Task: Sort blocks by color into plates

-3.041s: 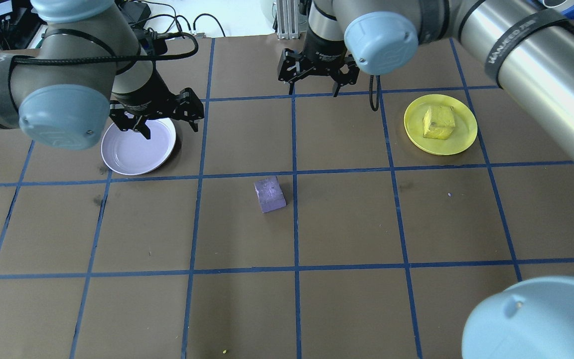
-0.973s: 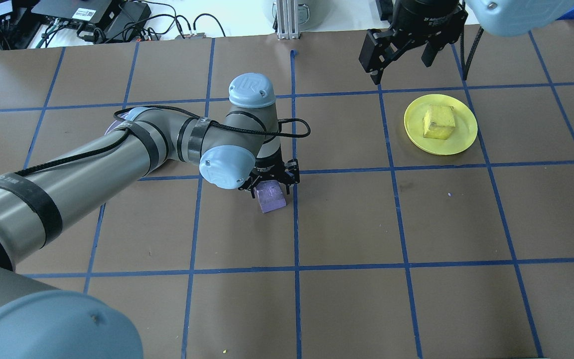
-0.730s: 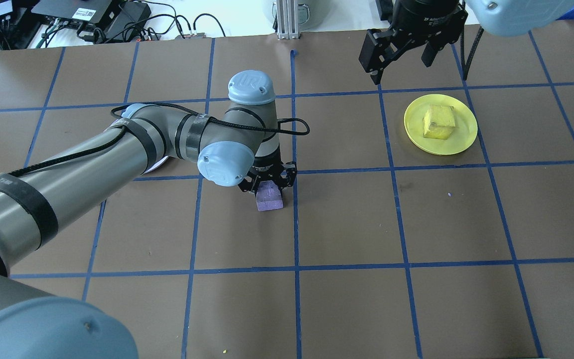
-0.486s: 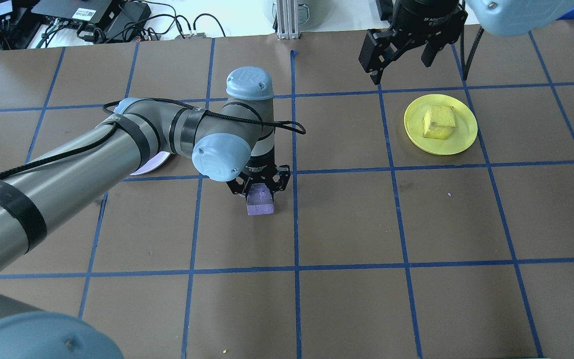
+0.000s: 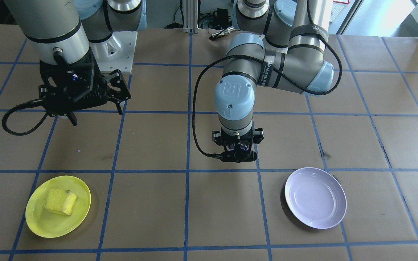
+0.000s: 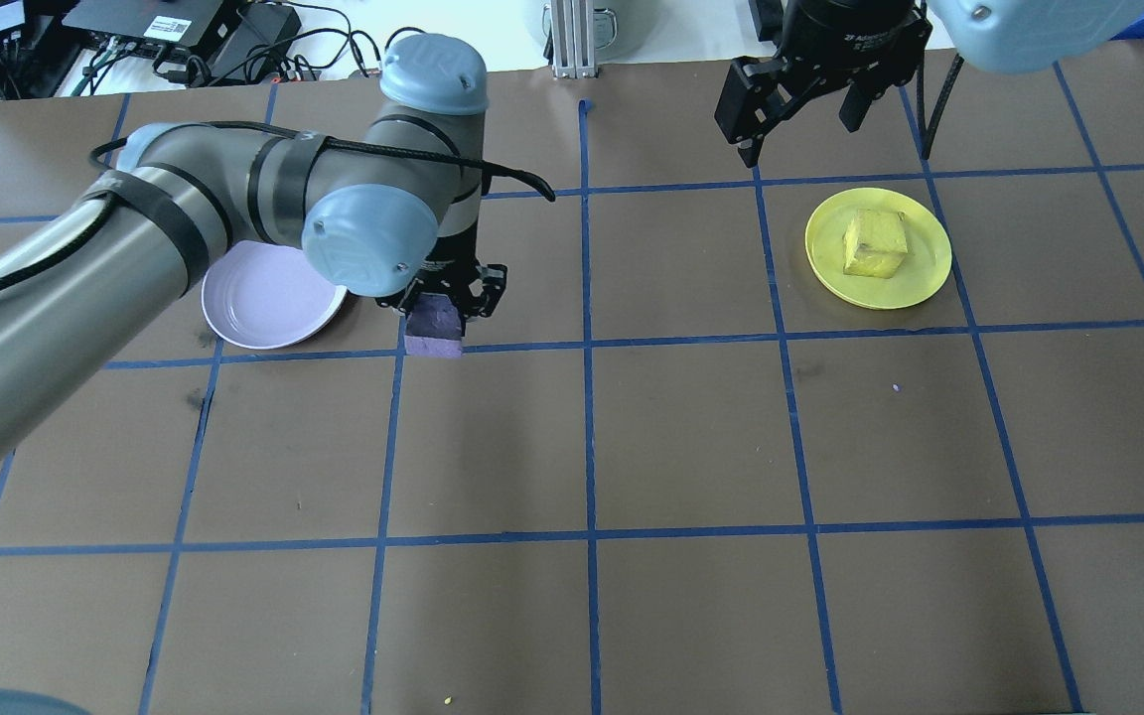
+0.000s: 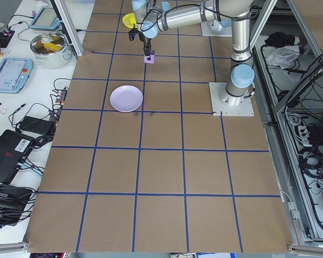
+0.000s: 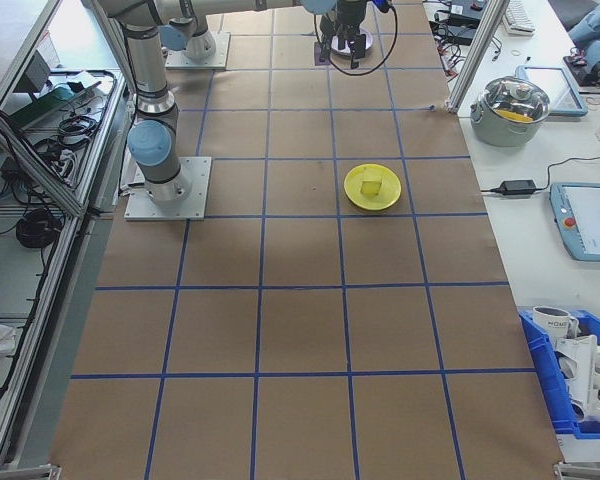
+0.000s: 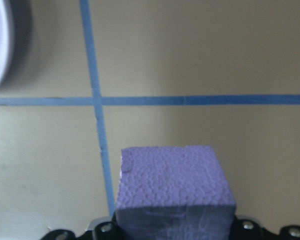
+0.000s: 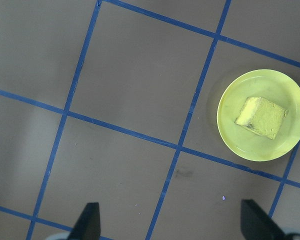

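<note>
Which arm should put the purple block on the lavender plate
The left. Its left gripper is already shut on the purple block, raised just beside the lavender plate. The right gripper hangs open far off, beyond the yellow plate.

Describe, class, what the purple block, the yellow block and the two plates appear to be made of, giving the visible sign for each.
Purple block: probably foam; matte, pebbled, bead-like surface.
Yellow block: likely similar foam; dull, rough faces with uneven edges.
Lavender plate: seemingly plastic; smooth, glossy, with soft reflections.
Yellow plate: likely plastic too; smooth, uniform colour, thin raised rim.
</note>
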### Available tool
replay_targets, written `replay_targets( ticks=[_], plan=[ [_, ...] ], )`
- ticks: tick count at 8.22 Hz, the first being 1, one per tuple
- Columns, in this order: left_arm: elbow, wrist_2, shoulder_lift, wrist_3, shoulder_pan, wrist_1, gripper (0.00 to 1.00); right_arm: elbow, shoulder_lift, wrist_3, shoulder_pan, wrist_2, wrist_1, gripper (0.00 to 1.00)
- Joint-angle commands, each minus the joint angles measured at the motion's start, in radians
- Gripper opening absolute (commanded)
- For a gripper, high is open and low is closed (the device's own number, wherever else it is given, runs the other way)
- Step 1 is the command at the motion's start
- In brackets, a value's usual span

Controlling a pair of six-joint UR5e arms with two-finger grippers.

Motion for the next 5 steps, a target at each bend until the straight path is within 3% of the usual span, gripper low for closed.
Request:
replay_targets(
  ticks=[1,2,5],
  plan=[
    [0.031,0.017,0.01,0.22,0.167,0.01,0.0,-0.002,0.0,0.001,0.0,-0.001,-0.001,1.0],
    [0.031,-0.041,0.009,0.321,0.232,0.01,0.0,0.0,0.0,0.001,0.0,-0.001,-0.003,1.0],
    [0.033,-0.057,0.004,0.547,0.385,0.022,0.0,0.0,0.0,0.001,0.0,-0.004,-0.001,1.0]
  ],
)
